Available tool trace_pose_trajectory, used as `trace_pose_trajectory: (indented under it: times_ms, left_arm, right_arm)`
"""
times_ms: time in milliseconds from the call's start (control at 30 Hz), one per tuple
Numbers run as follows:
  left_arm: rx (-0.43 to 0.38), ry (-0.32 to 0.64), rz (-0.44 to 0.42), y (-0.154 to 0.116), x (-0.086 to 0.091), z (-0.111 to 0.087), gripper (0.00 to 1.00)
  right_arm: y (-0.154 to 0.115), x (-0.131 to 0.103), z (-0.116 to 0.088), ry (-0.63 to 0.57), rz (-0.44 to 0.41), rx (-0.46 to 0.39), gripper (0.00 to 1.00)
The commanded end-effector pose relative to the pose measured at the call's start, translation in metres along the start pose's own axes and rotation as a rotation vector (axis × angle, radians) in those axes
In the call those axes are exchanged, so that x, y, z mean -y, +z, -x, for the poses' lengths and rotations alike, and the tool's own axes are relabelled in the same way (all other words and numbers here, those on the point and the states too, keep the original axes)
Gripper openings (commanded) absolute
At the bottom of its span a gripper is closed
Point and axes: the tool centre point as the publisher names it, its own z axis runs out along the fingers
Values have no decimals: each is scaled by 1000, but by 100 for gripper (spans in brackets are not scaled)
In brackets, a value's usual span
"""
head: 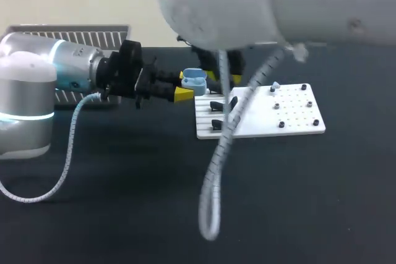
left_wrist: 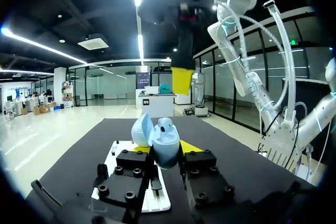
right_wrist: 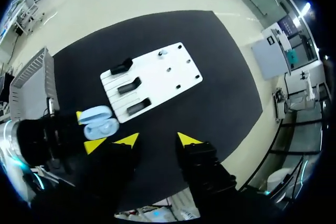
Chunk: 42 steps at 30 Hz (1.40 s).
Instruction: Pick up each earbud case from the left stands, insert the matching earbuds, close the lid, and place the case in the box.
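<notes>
A light blue earbud case (head: 194,81) with its lid up sits between the yellow tips of my left gripper (head: 185,85), which is shut on it just left of the white board (head: 291,115). In the left wrist view the case (left_wrist: 159,141) shows a pale earbud inside its open shell. My right gripper (right_wrist: 156,140) hangs above and just beside the case (right_wrist: 100,124), open with nothing between its fingers. One of its yellow fingertips (left_wrist: 181,81) shows above the case. A small bluish earbud (head: 275,85) rests on the board.
Three black stands (right_wrist: 129,85) sit on the board's slotted left part. Small black pegs (head: 304,104) dot its right part. A metal grille box (head: 68,34) stands at the back left. My right arm's cable (head: 216,165) hangs over the table's middle.
</notes>
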Motion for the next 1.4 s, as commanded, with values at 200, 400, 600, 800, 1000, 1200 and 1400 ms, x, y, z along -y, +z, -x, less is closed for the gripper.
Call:
trace_pose_trajectory:
  times_ms: [200, 400, 600, 800, 1000, 1200, 1400]
  left_arm:
    - [1, 3, 5, 0, 1, -1, 0]
    - [1, 3, 5, 0, 1, -1, 0]
    - [1, 3, 5, 0, 1, -1, 0]
    - [1, 3, 5, 0, 1, -1, 0]
    - [1, 3, 5, 0, 1, -1, 0]
    - [1, 3, 5, 0, 1, -1, 0]
    - [1, 3, 5, 0, 1, -1, 0]
  right_arm:
    - [34, 60, 27, -27, 566, 80, 45]
    - [53, 72, 54, -76, 608, 50, 47]
    - [76, 67, 73, -147, 603, 47, 51]
    - [100, 56, 91, -210, 565, 64, 68]
    - [120, 50, 107, -239, 537, 55, 71]
    - [143, 39, 119, -263, 499, 45, 64]
    - [163, 28, 129, -282, 478, 55, 59]
